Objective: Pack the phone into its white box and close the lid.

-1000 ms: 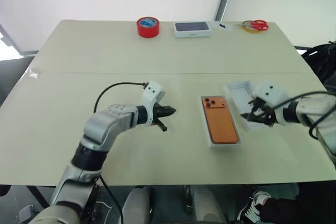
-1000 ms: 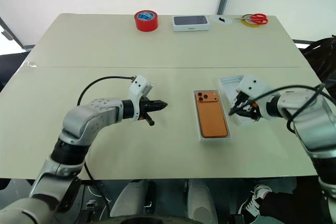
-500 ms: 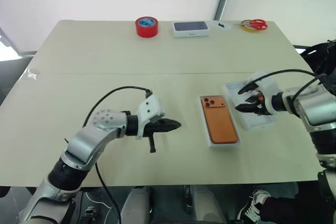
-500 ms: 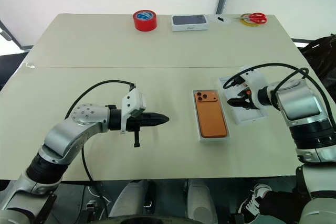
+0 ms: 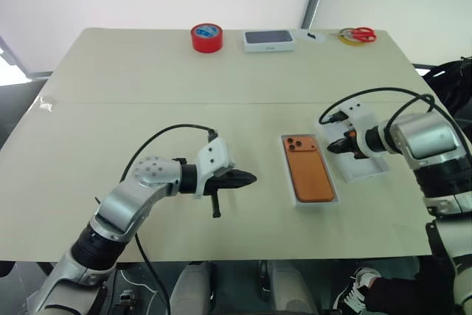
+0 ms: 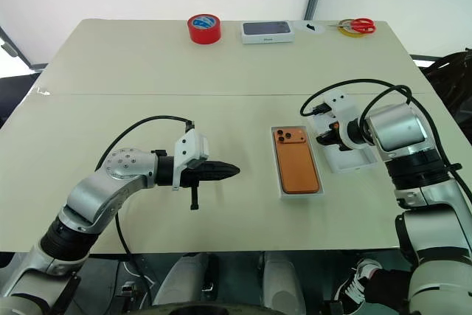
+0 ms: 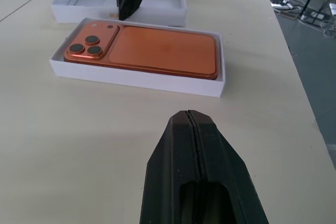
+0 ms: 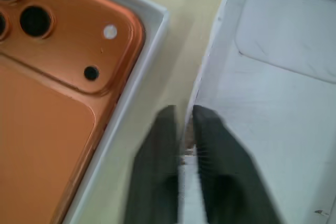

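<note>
Lying face down in the white box [image 5: 330, 198] on the tabletop [image 5: 147, 79], the orange phone [image 5: 307, 170] is seen with three dark lenses. The right gripper [image 8: 182, 129] is clamped on the white lid's [image 5: 365, 170] wall just beside it. The left gripper [image 7: 192, 124] is held with jaws together.
</note>
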Robot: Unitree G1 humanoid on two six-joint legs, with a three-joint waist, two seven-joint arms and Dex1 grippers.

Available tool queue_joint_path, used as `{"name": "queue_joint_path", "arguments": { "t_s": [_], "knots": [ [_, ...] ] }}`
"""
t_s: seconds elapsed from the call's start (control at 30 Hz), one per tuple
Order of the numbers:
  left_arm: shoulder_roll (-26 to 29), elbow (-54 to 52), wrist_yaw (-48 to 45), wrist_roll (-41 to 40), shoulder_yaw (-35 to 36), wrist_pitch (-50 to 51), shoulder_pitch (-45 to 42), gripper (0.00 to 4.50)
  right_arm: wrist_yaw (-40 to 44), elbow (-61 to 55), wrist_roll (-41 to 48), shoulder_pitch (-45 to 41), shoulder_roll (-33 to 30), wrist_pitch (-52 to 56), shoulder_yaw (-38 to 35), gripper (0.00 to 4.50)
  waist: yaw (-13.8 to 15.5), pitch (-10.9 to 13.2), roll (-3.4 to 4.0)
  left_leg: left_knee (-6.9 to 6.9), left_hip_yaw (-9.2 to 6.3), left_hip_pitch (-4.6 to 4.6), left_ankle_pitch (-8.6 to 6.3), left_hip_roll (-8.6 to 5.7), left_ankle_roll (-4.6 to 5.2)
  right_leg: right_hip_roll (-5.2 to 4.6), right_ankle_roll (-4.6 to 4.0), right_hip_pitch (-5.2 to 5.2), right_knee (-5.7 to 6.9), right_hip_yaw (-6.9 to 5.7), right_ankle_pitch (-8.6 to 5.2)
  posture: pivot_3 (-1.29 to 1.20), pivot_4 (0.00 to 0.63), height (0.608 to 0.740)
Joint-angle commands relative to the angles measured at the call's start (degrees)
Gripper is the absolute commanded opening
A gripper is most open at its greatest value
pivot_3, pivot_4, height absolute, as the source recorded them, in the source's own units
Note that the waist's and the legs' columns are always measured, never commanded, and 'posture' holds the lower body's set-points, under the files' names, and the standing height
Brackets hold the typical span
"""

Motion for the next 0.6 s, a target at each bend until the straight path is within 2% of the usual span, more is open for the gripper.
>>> {"name": "queue_joint_path", "arguments": {
  "t_s": [0.03,0.2,0.3,0.47,0.53,0.6],
  "knots": [
    [-0.3,-1.0,0.2,0.3,0.5,-1.7,0.6,0.0,-0.8,0.6,0.8,-2.8,-0.2,1.7,-1.5,0.05,-0.1,0.0,0.0,0.0,0.01,0.0,0.0,0.0,0.0,-0.01,0.0,0.0,0.0,0.01,0.0,0.0,0.15,0.732],
    [0.0,-1.0,1.9,0.3,2.9,-2.0,2.4,0.0,-2.3,2.9,3.3,-8.1,-0.4,2.4,-9.9,0.05,-0.1,0.0,0.05,0.0,0.02,0.01,0.0,-0.01,0.0,-0.01,0.01,-0.01,0.02,0.02,0.01,0.0,0.15,0.732],
    [0.2,0.4,3.7,-0.3,6.2,-2.0,3.4,0.0,-3.0,3.3,7.9,-13.6,1.5,8.5,-19.3,0.05,-0.2,0.1,0.18,0.0,0.03,0.0,0.0,0.01,0.0,0.0,0.07,-0.06,0.06,0.02,0.05,0.0,0.15,0.732],
    [0.3,3.6,5.0,-0.3,10.3,-2.7,3.7,0.0,-5.4,-1.1,19.2,-15.4,6.7,18.3,-29.0,0.05,-0.2,0.1,0.14,-0.04,-0.04,0.02,0.0,0.16,0.0,0.18,0.16,-0.04,0.06,-0.01,0.1,0.0,0.15,0.732],
    [0.4,4.9,4.9,-0.1,11.0,-3.2,3.3,0.0,-11.0,0.2,29.2,-14.2,9.3,18.3,-30.8,0.05,-0.3,0.1,0.15,-0.04,-0.04,0.03,0.0,0.16,0.0,0.19,0.15,-0.03,0.08,0.0,0.12,0.0,0.15,0.732],
    [0.2,7.2,5.1,0.4,11.6,-3.7,2.0,0.0,-21.9,3.0,46.5,-11.8,13.7,18.3,-31.5,0.05,-0.3,0.1,0.15,-0.03,-0.02,0.04,0.0,0.16,0.0,0.18,0.13,0.0,0.07,0.02,0.14,0.0,0.15,0.732]
  ]
}}
